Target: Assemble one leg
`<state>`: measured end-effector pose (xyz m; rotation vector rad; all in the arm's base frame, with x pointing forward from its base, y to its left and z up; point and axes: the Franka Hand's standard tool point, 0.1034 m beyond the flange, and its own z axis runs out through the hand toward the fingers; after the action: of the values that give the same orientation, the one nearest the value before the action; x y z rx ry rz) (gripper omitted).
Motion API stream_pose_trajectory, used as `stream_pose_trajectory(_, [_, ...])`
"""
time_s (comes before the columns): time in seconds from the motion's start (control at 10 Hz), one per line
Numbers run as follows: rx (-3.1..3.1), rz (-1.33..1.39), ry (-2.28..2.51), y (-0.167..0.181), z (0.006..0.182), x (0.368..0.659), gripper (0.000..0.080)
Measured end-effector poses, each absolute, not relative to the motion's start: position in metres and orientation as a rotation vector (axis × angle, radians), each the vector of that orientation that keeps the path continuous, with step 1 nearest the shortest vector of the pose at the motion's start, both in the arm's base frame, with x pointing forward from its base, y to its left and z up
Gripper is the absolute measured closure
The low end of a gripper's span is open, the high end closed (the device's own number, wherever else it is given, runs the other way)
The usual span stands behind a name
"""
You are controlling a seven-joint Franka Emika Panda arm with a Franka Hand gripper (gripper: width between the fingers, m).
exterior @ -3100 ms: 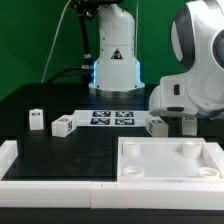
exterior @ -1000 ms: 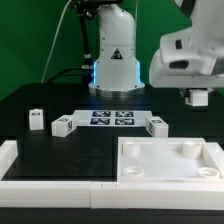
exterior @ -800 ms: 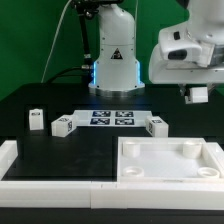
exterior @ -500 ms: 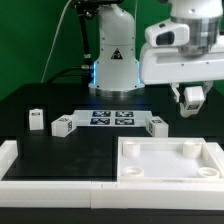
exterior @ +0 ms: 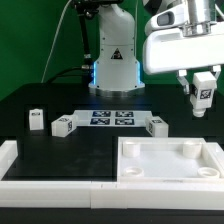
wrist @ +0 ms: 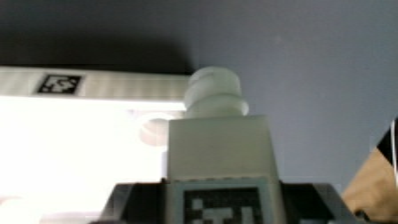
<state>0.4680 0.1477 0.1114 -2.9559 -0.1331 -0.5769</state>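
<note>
Claw (exterior: 203,85) clamped on the leg (exterior: 203,97), held high above the table (exterior: 70,150), peg end jutting past it.

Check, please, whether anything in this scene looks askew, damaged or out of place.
Nothing stands out. The gripper holds one small white tagged plastic leg in the air. Three more legs rest apart on the black table, and the large white square panel lies flat and looks intact.

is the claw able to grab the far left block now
Probably not: the claw is shut on a second block, held up in the air. The far left block itself stands clear.
</note>
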Motion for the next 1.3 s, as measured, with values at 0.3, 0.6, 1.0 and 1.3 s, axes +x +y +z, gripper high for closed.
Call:
stream_pose_trajectory(0.3, [-2.95, -0.697, -0.336, 0.136, 0.109, 0.501, 0.0511])
stream_pose_trajectory(0.6, [-2.947, -0.764, -0.441, 0.125, 0.108, 0.549, 0.0511])
stream_pose_trajectory(1.0, [-2.947, -0.759, -0.441, 0.126, 0.109, 0.554, 0.0511])
stream_pose_trajectory(1.3, [-2.954, -0.777, -0.465, 0.115, 0.103, 0.581, 0.0511])
